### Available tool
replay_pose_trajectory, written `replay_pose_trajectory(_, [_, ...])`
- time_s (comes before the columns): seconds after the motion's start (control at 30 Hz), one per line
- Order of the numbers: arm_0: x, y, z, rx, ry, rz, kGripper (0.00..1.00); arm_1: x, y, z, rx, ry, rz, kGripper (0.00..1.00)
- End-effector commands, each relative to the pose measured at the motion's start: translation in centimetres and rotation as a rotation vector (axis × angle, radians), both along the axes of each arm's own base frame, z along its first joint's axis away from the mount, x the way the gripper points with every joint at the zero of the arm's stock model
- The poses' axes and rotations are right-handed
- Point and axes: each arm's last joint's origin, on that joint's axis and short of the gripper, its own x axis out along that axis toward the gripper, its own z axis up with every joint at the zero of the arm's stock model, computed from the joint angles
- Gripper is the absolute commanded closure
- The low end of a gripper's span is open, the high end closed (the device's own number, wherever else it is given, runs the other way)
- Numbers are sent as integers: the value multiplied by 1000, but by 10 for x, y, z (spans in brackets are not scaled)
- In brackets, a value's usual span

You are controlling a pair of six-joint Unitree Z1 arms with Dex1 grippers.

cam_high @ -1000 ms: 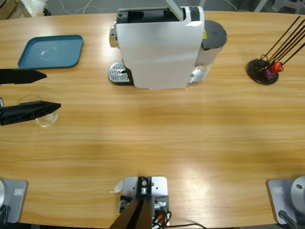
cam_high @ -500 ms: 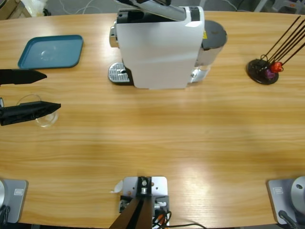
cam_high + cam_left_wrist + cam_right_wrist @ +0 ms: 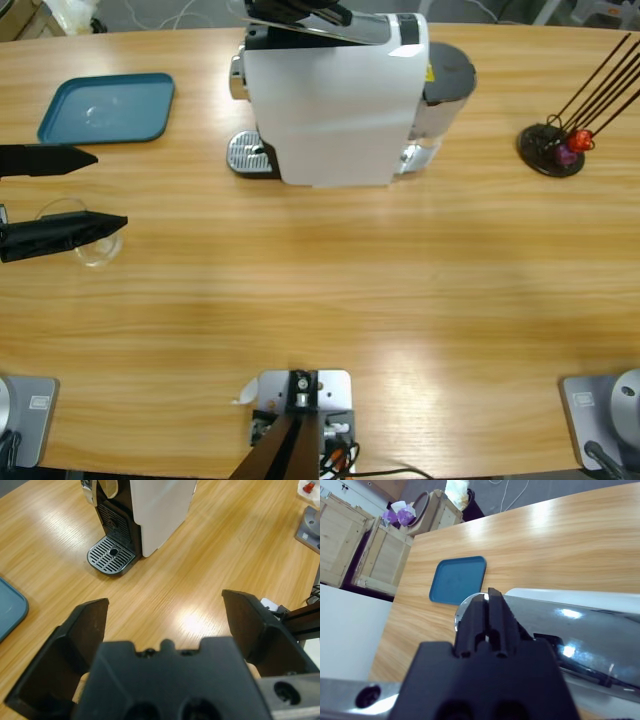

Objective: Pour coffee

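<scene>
The right pincer (image 3: 487, 600), jaws together, has pushed the silver lever (image 3: 350, 30) flat onto the boxy white coffee machine (image 3: 335, 110), so brewing looks ready; no coffee shows yet, and the left pincer (image 3: 110, 190) gapes beside the clear glass cup (image 3: 100, 250) at the desk's left edge.

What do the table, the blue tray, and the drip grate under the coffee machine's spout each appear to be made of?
Table: wood or wood veneer, with visible grain and a soft sheen.
Blue tray: probably matte plastic, uniform teal with rounded moulded corners.
Drip grate: likely metal, silvery, slotted and reflective.
</scene>
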Motion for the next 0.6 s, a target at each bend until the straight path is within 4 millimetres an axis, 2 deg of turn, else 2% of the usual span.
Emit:
replay_pose_trajectory(0.03, [0,3,-13,23,41,27,13,4,15,-125,-256,236,26,1000])
replay_pose_trajectory(0.4, [0,3,-15,26,47,29,13,7,13,-130,-267,243,19,1000])
replay_pose_trajectory(0.6, [1,3,-15,27,52,29,13,5,10,-144,-302,265,21,1000])
